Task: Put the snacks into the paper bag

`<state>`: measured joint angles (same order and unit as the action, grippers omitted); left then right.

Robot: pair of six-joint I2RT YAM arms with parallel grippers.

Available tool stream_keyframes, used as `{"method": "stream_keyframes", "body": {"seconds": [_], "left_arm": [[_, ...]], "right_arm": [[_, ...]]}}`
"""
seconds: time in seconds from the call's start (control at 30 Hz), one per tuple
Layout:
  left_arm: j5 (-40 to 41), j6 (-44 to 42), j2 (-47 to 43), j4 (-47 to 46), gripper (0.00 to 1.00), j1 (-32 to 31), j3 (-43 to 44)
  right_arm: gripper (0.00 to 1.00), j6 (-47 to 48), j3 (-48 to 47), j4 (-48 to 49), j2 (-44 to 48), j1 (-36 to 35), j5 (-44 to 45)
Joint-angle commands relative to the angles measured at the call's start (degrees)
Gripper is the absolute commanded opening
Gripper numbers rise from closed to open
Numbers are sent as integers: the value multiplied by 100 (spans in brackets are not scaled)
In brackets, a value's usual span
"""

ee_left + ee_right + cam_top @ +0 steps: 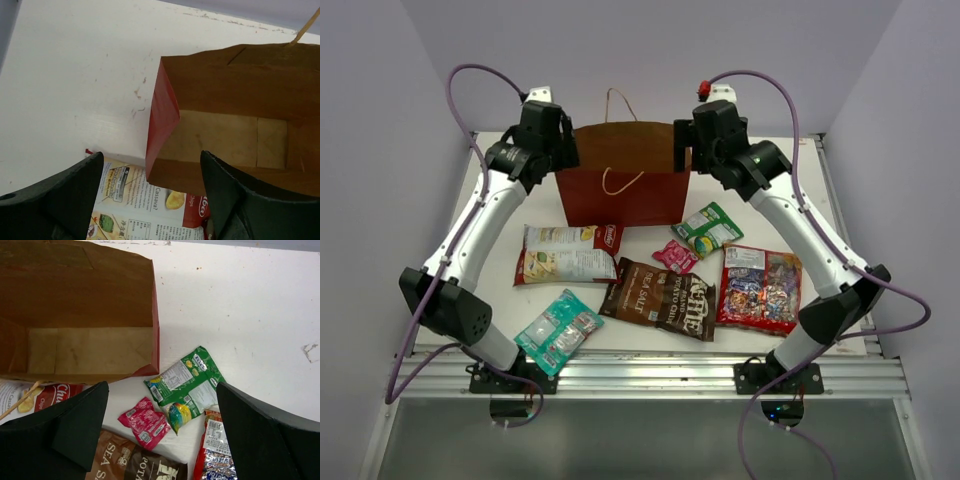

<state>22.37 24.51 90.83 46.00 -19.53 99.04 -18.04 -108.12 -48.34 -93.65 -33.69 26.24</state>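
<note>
The reddish-brown paper bag (620, 175) stands upright and open at the back centre; its inside shows empty in the left wrist view (225, 135) and the right wrist view (85, 347). In front lie the white chip bag (565, 253), dark brown bag (660, 298), red candy bag (758, 287), green-white packet (707, 228), small pink packet (675, 256) and teal packet (558, 330). My left gripper (552, 152) is open and empty above the bag's left end. My right gripper (692, 148) is open and empty above its right end.
The white table (500, 300) has a metal rail along its front edge (650, 375). Lilac walls stand close on the left, right and back. The bag's tan cord handles (620, 182) hang over its front and rise behind it.
</note>
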Motion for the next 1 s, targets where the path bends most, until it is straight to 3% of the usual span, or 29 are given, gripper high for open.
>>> {"method": "stream_keyframes", "body": {"seconds": [0.0,0.1,0.17,0.33,0.43,0.47,0.5,0.6,0.97], "left_arm": [[-356,-122,-128,-680,72,2,-193],[-312,-201,75,-715,53,2,-201],[-295,-263,119,-846,46,2,-210],[-154,-421,199,-1049,43,2,-201],[-137,-509,339,-1023,42,2,-201],[-128,-518,374,-988,38,2,-201],[-84,-509,435,-961,21,2,-201],[118,-456,506,-865,0,2,-184],[496,-544,471,-741,0,2,-131]], "right_arm": [[94,-156,80,96,364,12,285],[94,-217,334,236,540,3,163],[94,-217,519,316,646,12,22],[91,203,984,597,813,-84,-1109],[91,554,1169,685,901,-409,-1313],[90,635,1170,677,892,-506,-1367],[90,714,1153,616,848,-689,-1454],[89,1109,1143,606,769,-1059,-1972],[90,1769,1951,1045,418,-1710,-2861]]}}
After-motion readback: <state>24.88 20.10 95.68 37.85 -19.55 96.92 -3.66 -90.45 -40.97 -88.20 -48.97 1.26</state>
